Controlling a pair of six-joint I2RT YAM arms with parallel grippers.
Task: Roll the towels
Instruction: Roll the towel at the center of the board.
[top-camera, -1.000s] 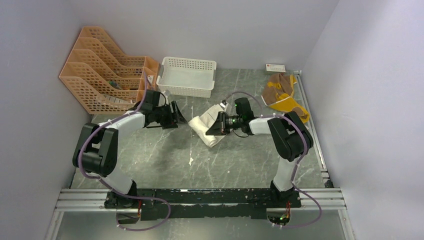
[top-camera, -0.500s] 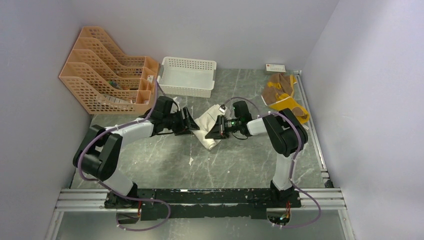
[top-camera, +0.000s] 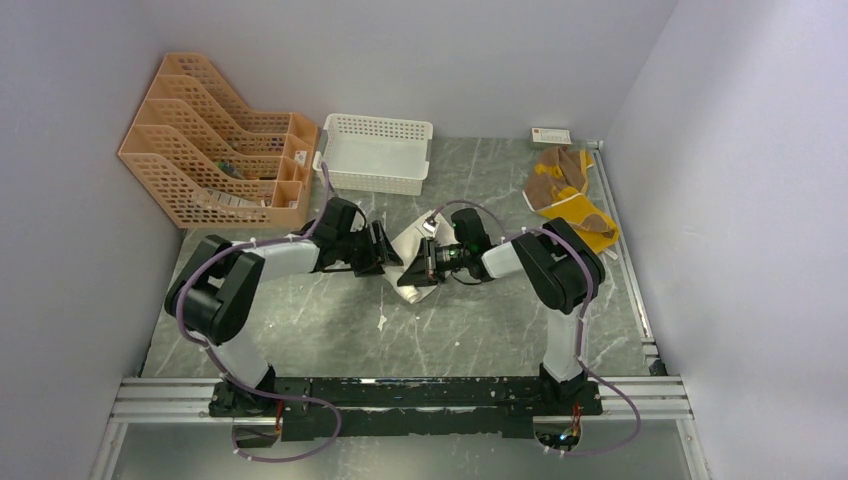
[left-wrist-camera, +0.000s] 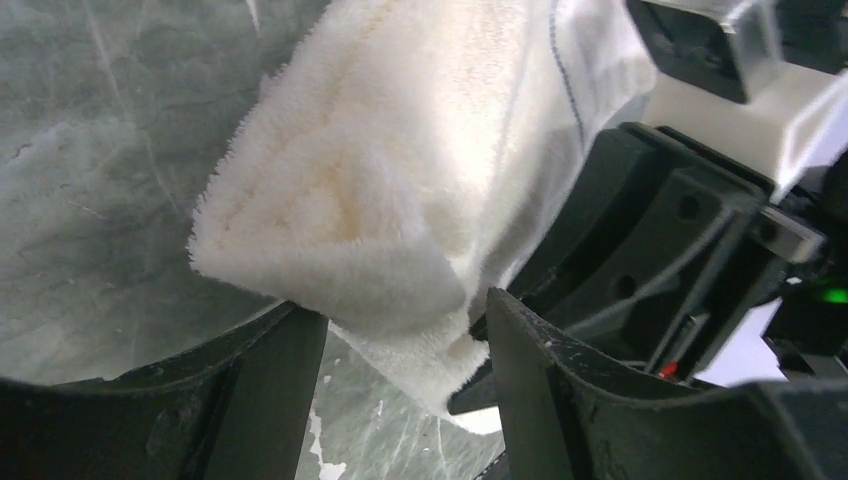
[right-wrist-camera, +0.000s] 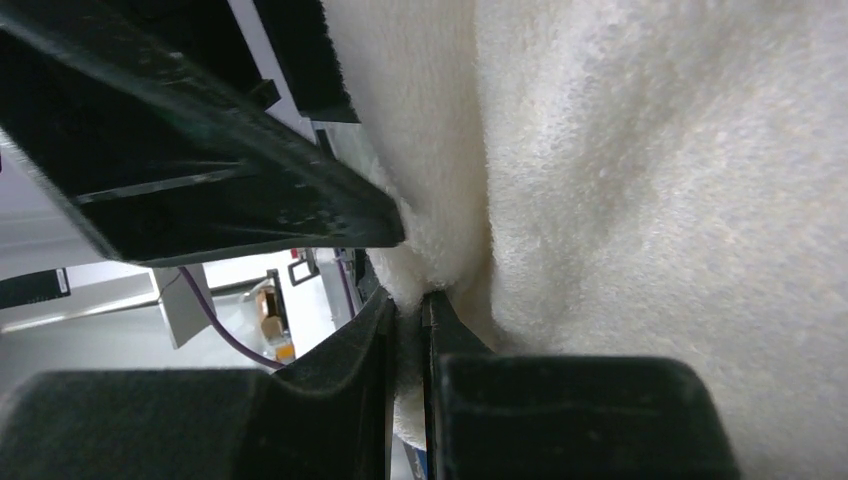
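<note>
So the cream-white towel (top-camera: 412, 238) sits around the middle of the grey marbled table (top-camera: 300, 320), bunched into a thick soft bundle, and both arms are nosed right in on it from either side. The right gripper (right-wrist-camera: 408, 305) is clamped onto a fold of that towel. In its own wrist view the two fingers are almost together, with just a thin pinch of cloth squeezed between them. The left gripper (left-wrist-camera: 400, 312) is spread wide, with one finger on each side of the towel's fluffy corner. The cloth brushes the edge of one finger but nothing is squeezing it. From above, the two grippers are just beside each other at the near-left end of the bundle. Can't tell whether the bundle counts as a proper roll or only a fold.

The brown towel (top-camera: 565, 192) with its mustard-yellow patches lies rumpled well apart from all that, over at the far right of the table near the rail. A white lattice basket (top-camera: 372, 152) stands at the back behind the cream one, with orange file racks (top-camera: 215, 150) to its left along the wall.
</note>
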